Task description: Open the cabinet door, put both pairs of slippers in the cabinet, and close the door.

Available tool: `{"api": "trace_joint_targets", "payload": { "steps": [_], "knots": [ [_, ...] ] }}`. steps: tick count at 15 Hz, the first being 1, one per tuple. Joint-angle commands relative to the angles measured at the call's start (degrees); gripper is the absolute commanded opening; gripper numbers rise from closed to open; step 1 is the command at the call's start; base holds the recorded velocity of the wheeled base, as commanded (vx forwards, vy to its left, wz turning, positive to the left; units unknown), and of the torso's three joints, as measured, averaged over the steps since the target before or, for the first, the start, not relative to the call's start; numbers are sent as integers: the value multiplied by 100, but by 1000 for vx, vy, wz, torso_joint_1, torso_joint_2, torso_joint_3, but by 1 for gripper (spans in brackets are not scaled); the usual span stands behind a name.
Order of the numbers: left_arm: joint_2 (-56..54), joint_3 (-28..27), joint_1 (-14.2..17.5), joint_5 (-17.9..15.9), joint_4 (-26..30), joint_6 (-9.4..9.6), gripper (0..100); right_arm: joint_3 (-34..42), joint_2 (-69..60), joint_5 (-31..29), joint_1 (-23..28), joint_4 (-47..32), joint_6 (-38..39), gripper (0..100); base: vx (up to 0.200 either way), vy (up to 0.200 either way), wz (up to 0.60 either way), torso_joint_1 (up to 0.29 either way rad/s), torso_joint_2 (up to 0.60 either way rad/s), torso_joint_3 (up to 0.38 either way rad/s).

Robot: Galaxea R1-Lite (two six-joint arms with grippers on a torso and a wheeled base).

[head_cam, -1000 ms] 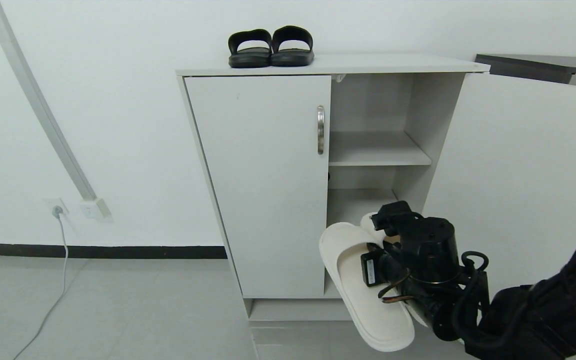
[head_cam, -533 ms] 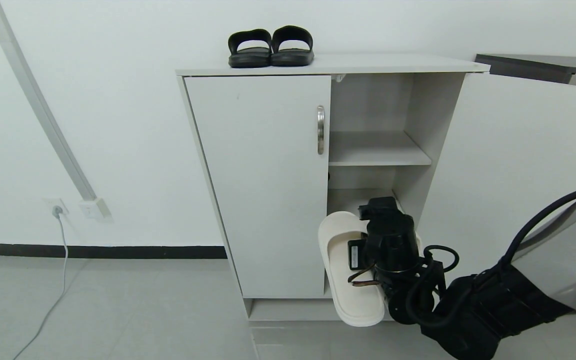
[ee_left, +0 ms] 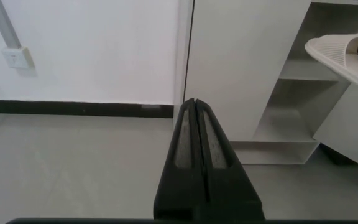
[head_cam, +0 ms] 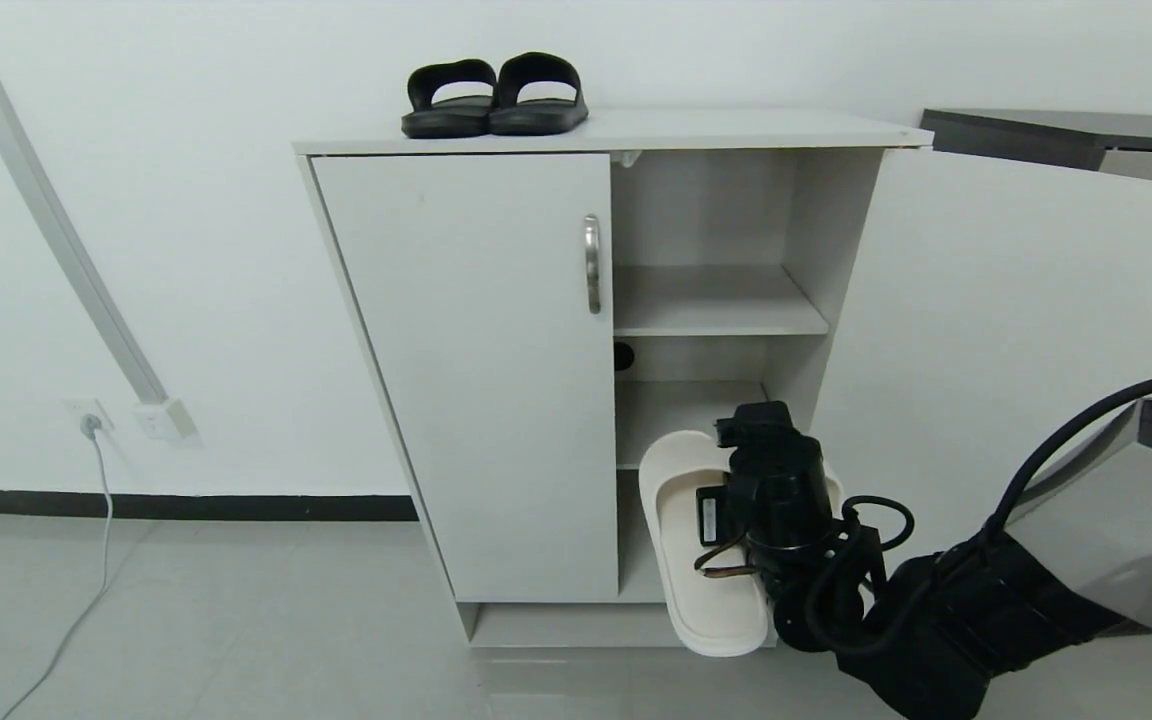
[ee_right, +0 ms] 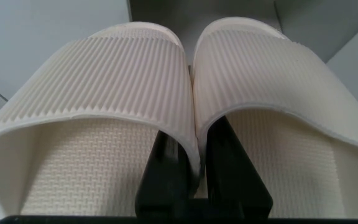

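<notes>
A pair of white slippers (head_cam: 701,545) hangs side by side in front of the white cabinet's (head_cam: 466,380) open right half, toes toward its lower shelf (head_cam: 681,410). My right gripper (ee_right: 192,167) is shut on the inner edges of both straps; the head view shows it (head_cam: 754,432) just above the slippers. A pair of black slippers (head_cam: 494,95) stands on the cabinet top. The left door with its metal handle (head_cam: 591,264) is closed; the right door (head_cam: 1016,340) is swung open. My left gripper (ee_left: 195,106) is shut on nothing, low over the floor, left of the cabinet (ee_left: 241,62).
An upper shelf (head_cam: 716,300) inside the cabinet is bare. A wall socket with a cable (head_cam: 86,425) and a slanted conduit (head_cam: 46,220) are on the left wall. A grey unit (head_cam: 1066,135) stands behind the open door. Open floor (head_cam: 186,620) lies to the left.
My right gripper has carried the white slippers forward toward the cabinet's lower opening. The head camera has shifted, so the cabinet now sits further left in the picture.
</notes>
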State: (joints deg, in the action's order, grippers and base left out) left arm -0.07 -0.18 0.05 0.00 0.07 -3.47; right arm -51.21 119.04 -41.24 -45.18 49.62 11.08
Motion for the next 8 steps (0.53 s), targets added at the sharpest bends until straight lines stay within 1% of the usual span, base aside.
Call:
{"api": "trace_joint_targets", "payload": {
  "steps": [1, 5, 8],
  "knots": [
    [7, 1, 4, 0, 1, -4, 0, 6, 58, 2, 18, 22, -1, 0, 0, 0, 0, 0, 0, 0],
    [7, 1, 4, 44, 1, -4, 0, -12, 198, 64, 27, 136, -9, 0, 0, 0, 0, 0, 0, 0],
    [7, 1, 4, 44, 1, -4, 0, -170, 480, 81, 9, 303, -62, 0, 0, 0, 0, 0, 0, 0]
  ]
}}
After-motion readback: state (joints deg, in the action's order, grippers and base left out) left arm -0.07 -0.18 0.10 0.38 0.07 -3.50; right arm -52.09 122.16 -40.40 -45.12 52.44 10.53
